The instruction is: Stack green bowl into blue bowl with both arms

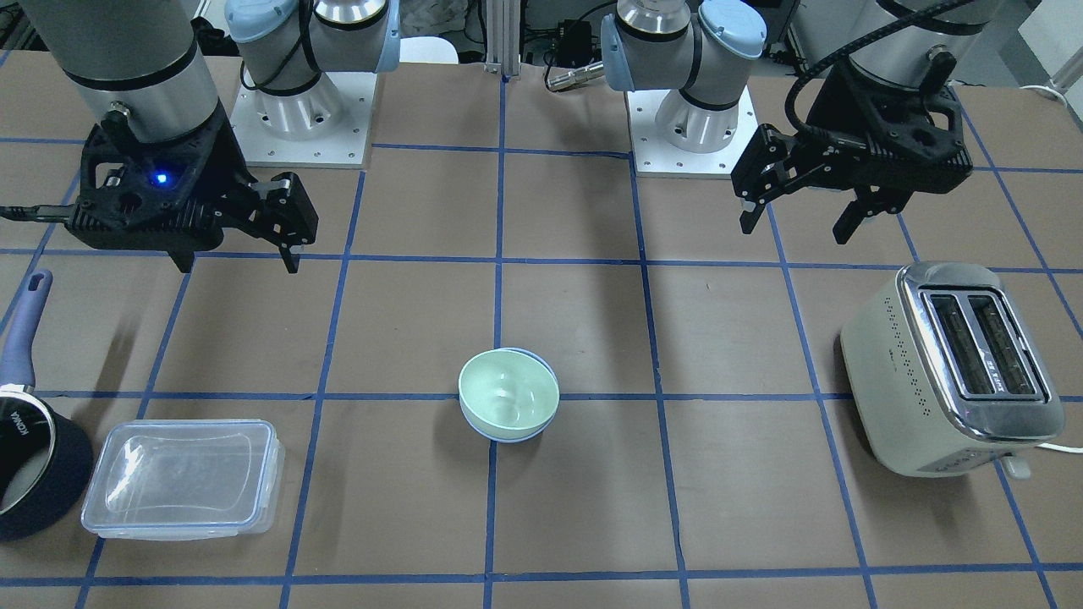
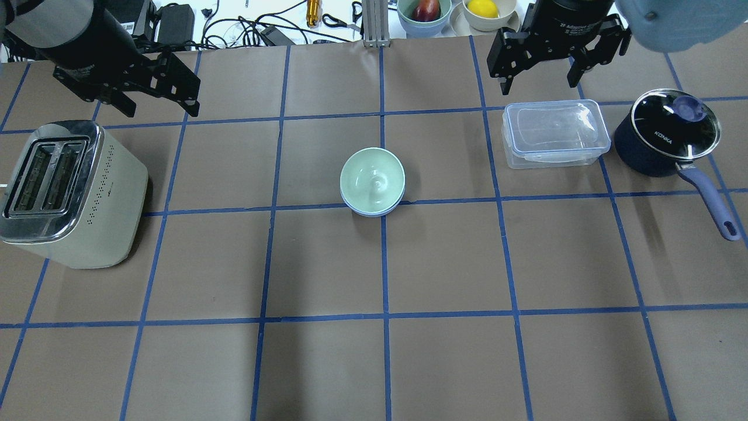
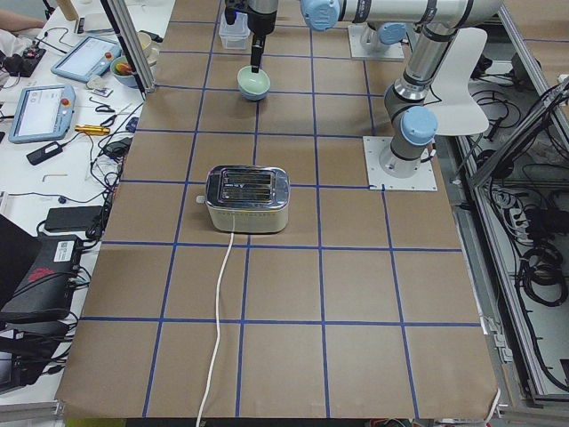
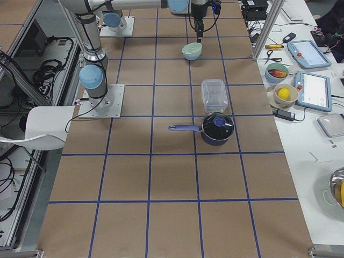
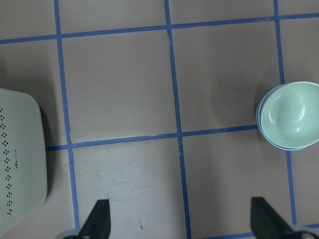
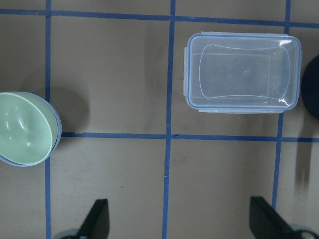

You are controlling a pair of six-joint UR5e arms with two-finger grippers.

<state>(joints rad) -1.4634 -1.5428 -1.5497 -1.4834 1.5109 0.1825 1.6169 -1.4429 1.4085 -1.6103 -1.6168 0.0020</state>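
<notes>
- Two wide-spread tools up off the tabletop (image 1: 584, 516): left tool (image 1: 795, 225), right tool (image 1: 239, 254), gripping nothing, touching nothing.
- Well apart from both: green bowl (image 1: 508, 392) nested in blue bowl (image 1: 514, 438).

The left arm (image 1: 689, 114) and right arm (image 1: 127, 51) are silver-grey with pale-blue joint caps (image 1: 254, 21) and black cables (image 1: 846, 46).

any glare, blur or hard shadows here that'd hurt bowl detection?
Overhead exterior: white glare streaks on the saucepan lid, small highlight inside the green bowl. Exterior front-facing: bright reflections on the chrome top of the toaster, sheen on the clear container. Right wrist-mounted: only a soft shadow beside the stacked bowls; the blue bowl shows as a thin rim. No motion blur visible in any view.
</notes>
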